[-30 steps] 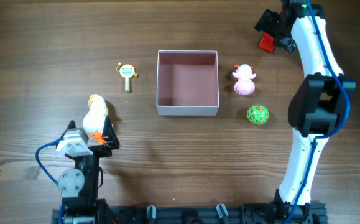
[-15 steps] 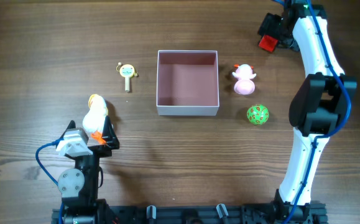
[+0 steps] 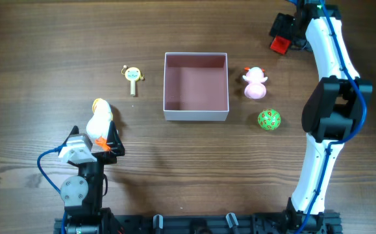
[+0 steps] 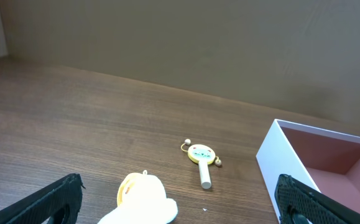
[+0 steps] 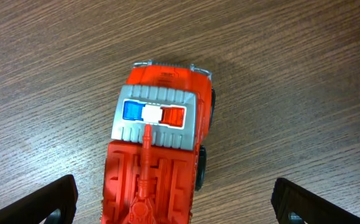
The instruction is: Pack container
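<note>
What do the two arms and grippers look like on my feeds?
Right arm: long white links, black joint housings, a thin blue cable along it. Left arm: black body, round grey joint cap, pale grey wrist block, a looping blue cable. The left gripper and right gripper both have flat black fingers with a rough surface.

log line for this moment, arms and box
left gripper open by duck | right gripper open over red truck | container empty | unpacked: rattle, pink toy, green ball
</note>
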Robot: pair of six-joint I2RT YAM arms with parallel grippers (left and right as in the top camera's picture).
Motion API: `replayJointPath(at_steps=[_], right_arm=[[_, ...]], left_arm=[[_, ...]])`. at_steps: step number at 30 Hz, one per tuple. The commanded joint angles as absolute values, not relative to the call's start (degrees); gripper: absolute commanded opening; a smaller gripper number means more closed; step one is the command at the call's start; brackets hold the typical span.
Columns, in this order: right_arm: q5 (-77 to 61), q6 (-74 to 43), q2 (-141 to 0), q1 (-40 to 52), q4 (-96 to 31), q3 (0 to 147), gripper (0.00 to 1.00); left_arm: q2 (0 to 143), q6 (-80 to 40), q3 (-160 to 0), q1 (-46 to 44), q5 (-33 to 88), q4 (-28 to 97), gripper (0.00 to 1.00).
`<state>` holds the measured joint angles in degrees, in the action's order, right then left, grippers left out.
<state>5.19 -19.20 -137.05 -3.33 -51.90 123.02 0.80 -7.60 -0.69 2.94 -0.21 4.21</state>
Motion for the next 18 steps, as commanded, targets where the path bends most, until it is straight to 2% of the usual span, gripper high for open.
replayJointPath(at_steps=[1,14,17,18], right_arm=[[4.1,-19.9,-140.3,-3.6,-51.9,122.9,1.00],[4.1,-19.9,-140.7,-3.6,-50.8,122.9,0.99],[4.8,-19.7,-140.7,-3.6,-50.8,122.9,0.93],[4.8,-19.7,-140.7,-3.6,-50.8,122.9,0.89]], left_arm=[[0.4,-6.4,-0.3,2.5,-0.9,4.1,1.00],[0.4,-6.4,-0.3,2.5,-0.9,4.1,1.00],[0.4,-6.4,-0.3,2.5,-0.9,4.1,1.00],[0.4,-6.4,-0.3,2.5,-0.9,4.1,1.00]])
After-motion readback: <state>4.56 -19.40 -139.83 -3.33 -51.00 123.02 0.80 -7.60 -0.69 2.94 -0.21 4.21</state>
